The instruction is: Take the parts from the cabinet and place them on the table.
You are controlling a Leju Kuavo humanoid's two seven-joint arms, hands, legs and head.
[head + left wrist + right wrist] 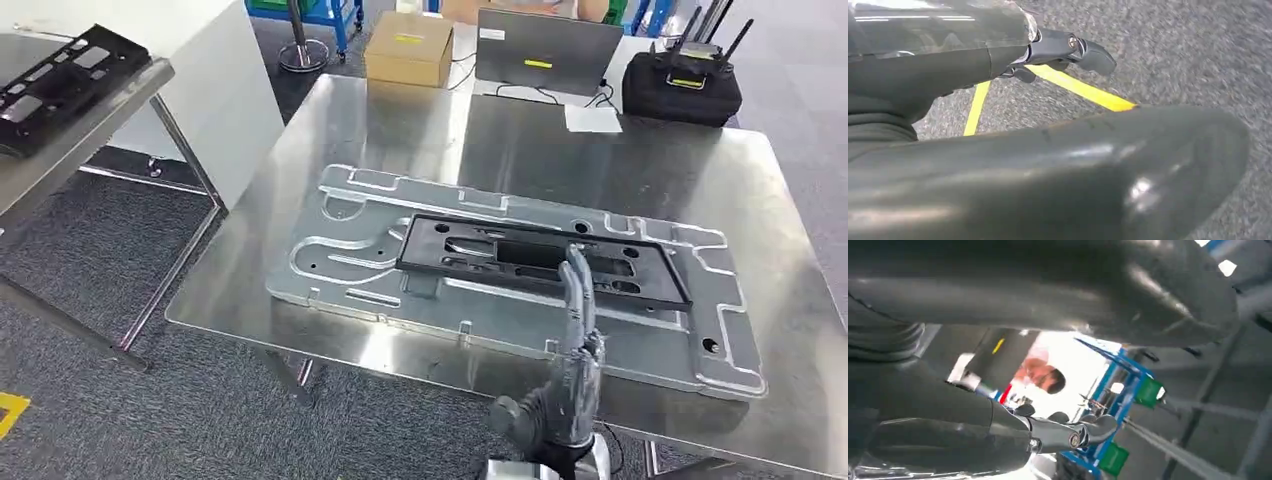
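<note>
A black rectangular frame part [450, 245] lies flat on a silver fixture plate [350, 262] on the metal table [400, 130]. My right hand [572, 350] rises from the near edge with its fingers stretched out, holding nothing; its fingertips [576, 262] overlap the frame's near rail. In the right wrist view the same hand [1073, 432] is bare. A second black part [60, 80] rests on the cabinet shelf [120, 110] at the far left. My left hand [1068, 50] hangs over grey carpet, fingers loose and holding nothing.
At the table's far edge stand a cardboard box [408, 47], a grey laptop [545, 50], a sheet of paper [592, 118] and a black box with antennas [682, 88]. Yellow floor tape [1083, 90] runs under my left hand. A person [1040, 375] and blue racks [1128, 390] are beyond.
</note>
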